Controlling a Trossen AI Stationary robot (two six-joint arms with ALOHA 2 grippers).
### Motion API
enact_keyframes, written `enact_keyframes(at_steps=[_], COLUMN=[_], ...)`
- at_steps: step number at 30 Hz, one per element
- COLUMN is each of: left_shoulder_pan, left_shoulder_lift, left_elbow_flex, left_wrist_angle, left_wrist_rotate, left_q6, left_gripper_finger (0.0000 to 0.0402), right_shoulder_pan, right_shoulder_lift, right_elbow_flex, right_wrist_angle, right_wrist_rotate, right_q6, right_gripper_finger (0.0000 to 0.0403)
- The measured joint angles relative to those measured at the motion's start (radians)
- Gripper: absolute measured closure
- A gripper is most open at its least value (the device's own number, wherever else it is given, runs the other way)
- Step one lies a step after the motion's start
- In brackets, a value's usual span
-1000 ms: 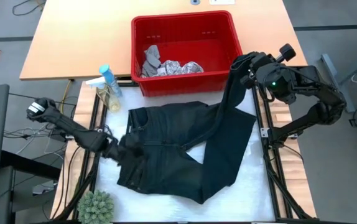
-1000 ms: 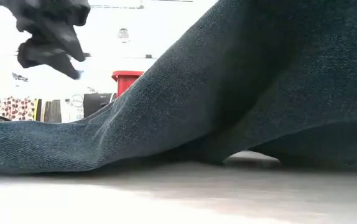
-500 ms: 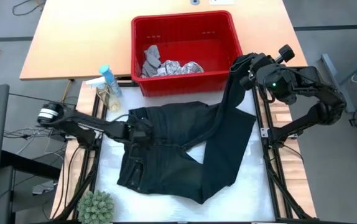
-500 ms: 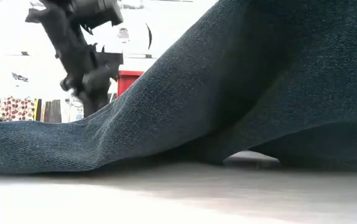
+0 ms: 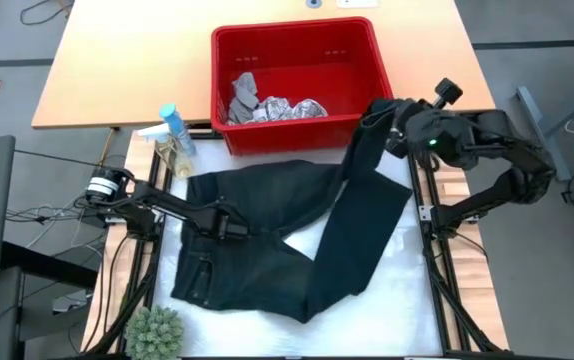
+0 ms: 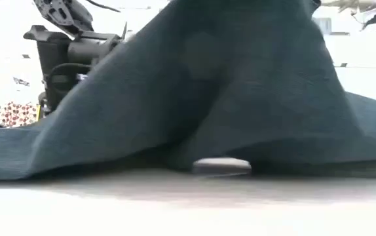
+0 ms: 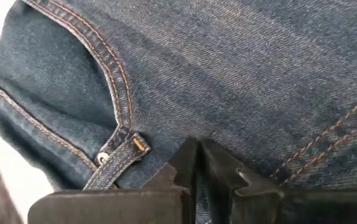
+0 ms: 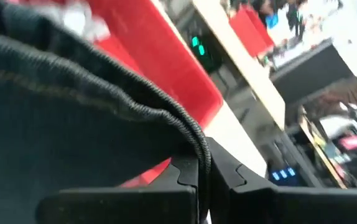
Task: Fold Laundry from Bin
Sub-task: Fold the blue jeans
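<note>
- Trousers (image 5: 297, 235) lie spread on the tabletop (image 5: 407, 300) in front of the bin (image 5: 297, 80), one leg lifted toward the right
- Left hand (image 5: 229, 225) is pinched together on the trousers near the waistband pocket
- Right hand (image 5: 385, 115) is clamped on the raised leg's end, just beside the bin's right corner
- Grey cloth (image 5: 242, 95) and leaf-print cloth (image 5: 292, 108) sit in the bin

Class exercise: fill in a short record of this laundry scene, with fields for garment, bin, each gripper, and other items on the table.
garment: dark trousers spread on the table, one leg lifted
bin: red bin holding two cloths
left gripper: shut on the trousers near the waist
right gripper: shut on the lifted leg end, beside the bin
other items: spray bottles, small plant
</note>
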Motion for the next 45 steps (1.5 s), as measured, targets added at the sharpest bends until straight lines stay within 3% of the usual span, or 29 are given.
enact_keyframes(at_steps=[3, 10, 18, 26, 32, 34, 38, 40, 45], left_shoulder_pan=[-0.011, -0.046, -0.07, -0.092, -0.096, -0.096, -0.096, -0.096, -0.096], left_shoulder_lift=[-0.02, -0.039, -0.04, -0.04, -0.041, -0.041, -0.041, -0.041, -0.041], left_elbow_flex=[-0.002, -0.003, -0.003, -0.001, -0.001, -0.001, -0.001, -0.001, -0.001], left_wrist_angle=[-0.06, -0.051, -0.042, -0.041, -0.039, -0.039, -0.038, -0.038, -0.035], left_wrist_rotate=[0.037, 0.05, 0.059, 0.065, 0.065, 0.06, 0.058, 0.057, 0.05], left_q6=[-0.059, -0.123, -0.149, -0.177, -0.177, -0.177, -0.171, -0.168, -0.169], left_gripper_finger=[0.04, 0.0401, 0.0401, 0.0401, 0.0401, 0.0401, 0.0401, 0.0401, 0.0401], right_shoulder_pan=[-0.059, -0.189, -0.276, -0.402, -0.512, -0.532, -0.496, -0.45, -0.351], right_shoulder_lift=[0.023, 0.041, 0.091, 0.091, 0.079, 0.08, 0.072, 0.073, 0.076], right_elbow_flex=[-0.007, -0.076, -0.113, -0.113, -0.104, -0.104, -0.104, -0.104, -0.104], right_wrist_angle=[-0.117, -0.118, -0.115, -0.115, -0.106, -0.103, -0.117, -0.116, -0.117], right_wrist_rotate=[-0.011, -0.078, -0.085, 0.193, 0.23, 0.164, -0.309, -0.488, -0.704], right_q6=[0.093, 0.014, -0.054, -0.075, -0.055, -0.08, -0.289, -0.332, -0.343], right_gripper_finger=[0.0372, 0.0359, 0.0276, 0.0159, 0.0143, 0.0143, 0.0143, 0.0143, 0.0143])
